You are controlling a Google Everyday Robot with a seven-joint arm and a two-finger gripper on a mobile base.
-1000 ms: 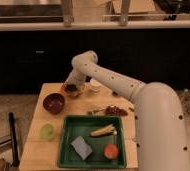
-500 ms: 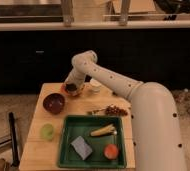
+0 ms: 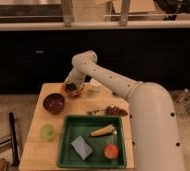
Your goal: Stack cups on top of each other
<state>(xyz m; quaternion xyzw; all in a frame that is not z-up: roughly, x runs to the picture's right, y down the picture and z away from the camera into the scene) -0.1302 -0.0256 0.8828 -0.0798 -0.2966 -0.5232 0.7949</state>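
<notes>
A white cup (image 3: 95, 87) stands at the far edge of the wooden table (image 3: 38, 145). An orange-brown cup (image 3: 73, 90) sits just left of it, under my gripper (image 3: 71, 86), which has come down over it from above. A small green cup (image 3: 48, 131) stands at the table's front left. My white arm (image 3: 118, 87) reaches in from the right, across the back of the table.
A dark red bowl (image 3: 54, 103) sits at the left. A green tray (image 3: 68, 150) at the front holds a grey sponge (image 3: 81, 147), a banana (image 3: 102, 131) and an orange fruit (image 3: 110, 151). A bunch of dark red grapes lies behind the tray.
The arm has shifted only slightly over the orange-brown cup; the objects on the table have not moved.
</notes>
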